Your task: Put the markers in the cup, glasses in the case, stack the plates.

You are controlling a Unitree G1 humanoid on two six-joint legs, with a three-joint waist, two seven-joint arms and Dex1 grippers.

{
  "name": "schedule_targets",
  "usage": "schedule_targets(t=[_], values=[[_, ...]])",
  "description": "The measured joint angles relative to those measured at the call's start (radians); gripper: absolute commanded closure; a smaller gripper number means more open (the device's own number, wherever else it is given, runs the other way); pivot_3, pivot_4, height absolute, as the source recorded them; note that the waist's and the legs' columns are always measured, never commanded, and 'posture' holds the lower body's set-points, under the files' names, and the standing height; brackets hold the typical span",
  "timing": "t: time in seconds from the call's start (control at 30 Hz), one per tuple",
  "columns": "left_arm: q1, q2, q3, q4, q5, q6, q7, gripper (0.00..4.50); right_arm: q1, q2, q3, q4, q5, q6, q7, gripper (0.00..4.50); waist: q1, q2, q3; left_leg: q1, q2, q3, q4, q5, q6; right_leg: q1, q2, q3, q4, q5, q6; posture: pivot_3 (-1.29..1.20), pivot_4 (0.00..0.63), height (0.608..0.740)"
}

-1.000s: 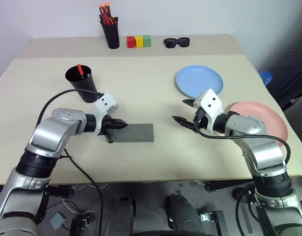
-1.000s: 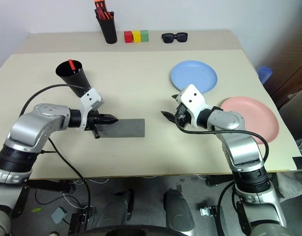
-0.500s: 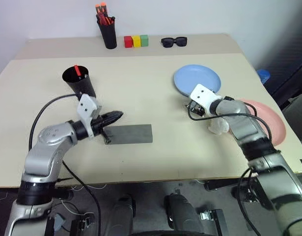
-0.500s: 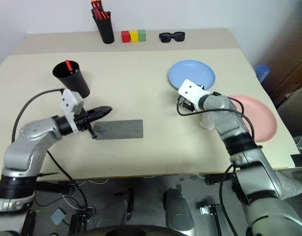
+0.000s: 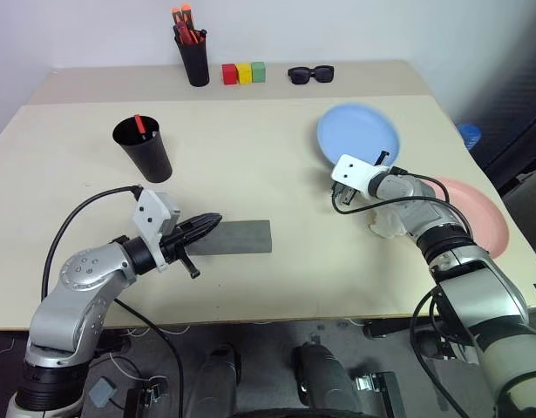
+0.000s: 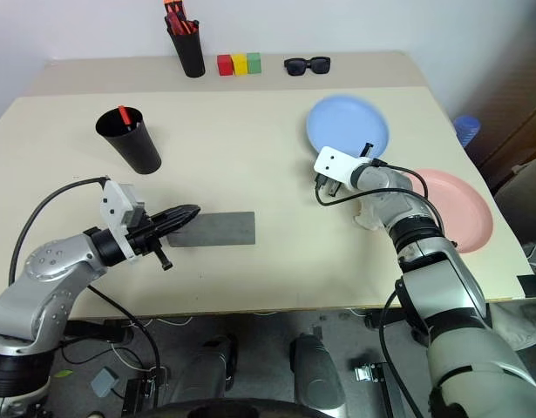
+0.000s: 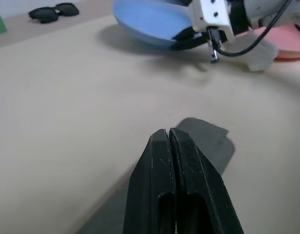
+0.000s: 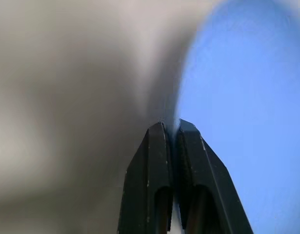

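Risk noted first — thin pinch on the near rim of the round flat light blue plate [image 5: 358,135], taken at one edge only. Judged likely to slip or swing once lifted, since the plate's weight hung well beyond the fingertips. Plate seen tilted in the left wrist view, its gripped edge raised off the beige tabletop [image 5: 250,287]; a drop from there could send it skidding towards the table's far edge. Second hazard: carrying it across to the round flat pink plate [image 5: 477,213] might clip that plate's rim and shove it nearer the right-hand table edge, to which it lay close.

Right gripper [image 5: 381,159]: jaws closed to a sliver, clamped on the blue plate's rim — confirmed in the right wrist view, blue surface directly beyond the fingertips [image 8: 186,127].

Left gripper [image 5: 208,222]: jaws fully together, nothing between them, held just over the near end of the grey rectangular hard glasses case [image 5: 237,237]. Contact with the case not determinable. Case lid down.

Tall matte black tapered cup [image 5: 145,150] upright, well apart on the left, with a slim dark marker with a red end [image 5: 139,123] standing inside. Clear-lens glasses not located on the table.

Stacking judged as the step in hand, not yet done — plates apart, pink one just right of the right forearm.
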Motion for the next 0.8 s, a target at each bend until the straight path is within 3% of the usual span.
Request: schedule_targets(t=[0.27,0.43,0.53,0.67,0.77,0.8], values=[[-0.028,-0.037,-0.086,0.002,0.001,-0.003,0.003,4.50,0.401,-0.345,-0.296,-0.737,0.287,0.205,0.351,4.46,0.030,0.002,0.001,0.001,0.000,-0.001,0.001,-0.001,0.002,0.003,0.000,-0.001,-0.002,0.000,0.000,0.00,0.150,0.740],[-0.112,-0.044,-0.149,0.074,0.005,-0.032,-0.050,4.50,0.724,-0.487,-0.561,-1.002,0.444,0.443,0.516,4.46,0.030,0.003,0.000,0.002,0.000,0.000,0.002,-0.001,0.002,0.006,0.000,-0.001,-0.002,-0.001,0.000,0.00,0.150,0.740],[-0.153,-0.048,-0.165,0.132,0.010,-0.047,-0.080,4.50,0.886,-0.521,-0.660,-1.045,0.431,0.507,0.545,4.46,0.021,0.003,0.000,0.003,0.000,0.001,0.002,-0.001,0.002,0.005,0.000,0.000,-0.002,-0.001,0.000,0.00,0.150,0.740],[-0.174,-0.061,-0.194,0.167,0.019,-0.070,-0.108,4.50,0.951,-0.525,-0.687,-1.047,0.411,0.549,0.542,3.09,0.009,0.004,-0.001,0.004,0.000,0.002,0.002,-0.001,0.002,0.006,0.001,0.001,-0.002,-0.001,0.000,0.00,0.150,0.740],[-0.181,-0.065,-0.198,0.184,0.025,-0.083,-0.109,4.50,0.923,-0.500,-0.685,-1.072,0.425,0.563,0.518,1.53,0.000,0.004,-0.001,0.004,0.000,0.002,0.002,-0.001,0.002,0.006,0.001,0.001,-0.002,-0.001,0.000,0.00,0.150,0.740],[-0.184,-0.066,-0.201,0.183,0.025,-0.084,-0.110,4.50,0.908,-0.496,-0.684,-1.080,0.434,0.565,0.511,1.53,0.000,0.004,-0.001,0.004,0.000,0.002,0.002,-0.001,0.002,0.006,0.001,0.001,-0.002,-0.001,0.000,0.00,0.150,0.740]])
